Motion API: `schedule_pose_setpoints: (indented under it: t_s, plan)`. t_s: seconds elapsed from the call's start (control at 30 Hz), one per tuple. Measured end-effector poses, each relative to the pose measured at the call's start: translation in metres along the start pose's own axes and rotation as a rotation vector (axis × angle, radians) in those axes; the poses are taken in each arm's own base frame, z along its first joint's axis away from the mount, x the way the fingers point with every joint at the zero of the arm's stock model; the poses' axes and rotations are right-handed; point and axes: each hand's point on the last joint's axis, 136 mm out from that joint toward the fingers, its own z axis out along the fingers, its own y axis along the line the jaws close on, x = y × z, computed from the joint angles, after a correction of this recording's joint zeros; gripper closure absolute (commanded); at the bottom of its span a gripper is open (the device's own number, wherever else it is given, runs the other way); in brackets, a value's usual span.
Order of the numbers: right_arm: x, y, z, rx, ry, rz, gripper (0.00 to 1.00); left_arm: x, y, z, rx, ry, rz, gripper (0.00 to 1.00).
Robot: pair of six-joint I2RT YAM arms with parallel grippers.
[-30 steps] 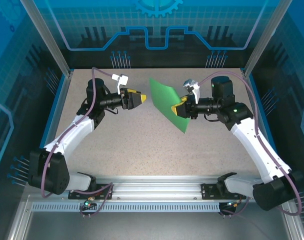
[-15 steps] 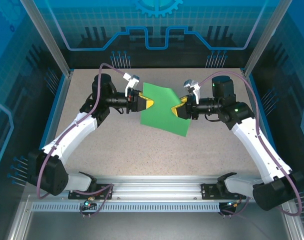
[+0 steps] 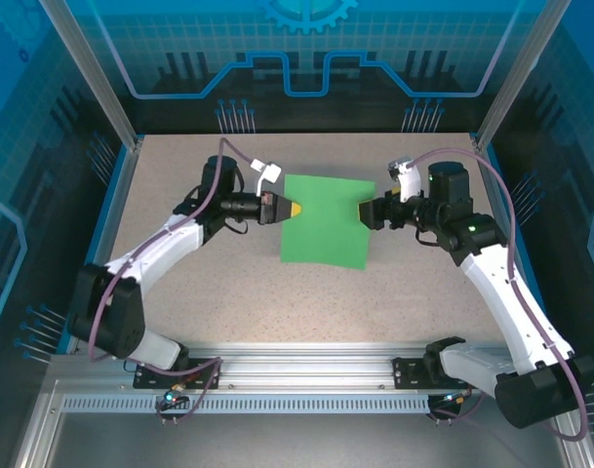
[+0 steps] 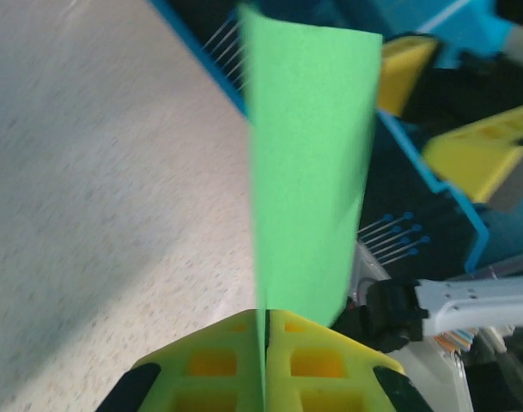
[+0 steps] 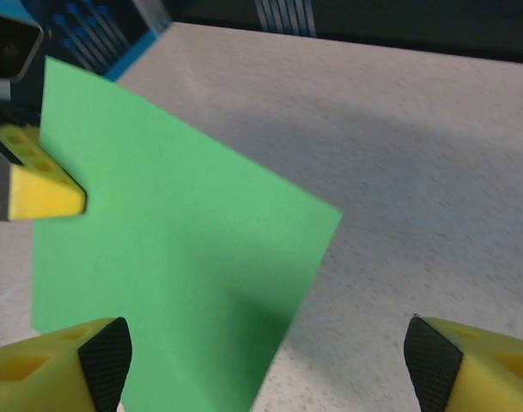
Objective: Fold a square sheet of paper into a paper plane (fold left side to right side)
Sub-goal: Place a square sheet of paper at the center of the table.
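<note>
My left gripper (image 3: 293, 208) is pinched tight on the square sheet of paper (image 3: 324, 220). In my left wrist view, my two yellow fingers (image 4: 214, 369) press flat together. The thin edge of the green paper runs right between them. From that pinch the paper stands up like a tall green wall.

The paper is over the middle of the table (image 3: 228, 292), a bit toward the table's far side. It is flat and open, and I can see no fold in it. From above it looks almost square. It does not lie on the table. It is held up over it, and in my right wrist view it throws a soft dark shadow on the table top.

My left gripper hangs over the left half of the table. It bites the paper's left edge, on the part closer to the table's far side.

My right gripper (image 3: 367, 211) hangs over the right half of the table, just at the paper's right edge. It is let go. Its two fingers (image 5: 46, 365) stand wide apart, one at each bottom corner of my right wrist view. The green paper comes down right next to one finger. I cannot tell if it touches that finger. The other finger has bare table in front of it.

Both my arms reach in from the near edge of the table toward its middle.
</note>
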Motion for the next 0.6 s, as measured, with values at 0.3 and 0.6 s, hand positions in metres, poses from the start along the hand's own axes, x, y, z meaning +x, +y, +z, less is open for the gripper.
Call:
schedule_pose_setpoints:
  t_s: [0.3, 0.6]
  plan:
    - [0.046, -0.022, 0.029, 0.051, 0.101, 0.148, 0.26, 0.088, 0.135, 0.036, -0.29, 0.194, -0.379, 0.96]
    - [0.09, -0.02, 0.087, 0.013, 0.249, 0.295, 0.41, 0.12, 0.171, 0.029, -0.459, 0.269, -0.479, 0.96]
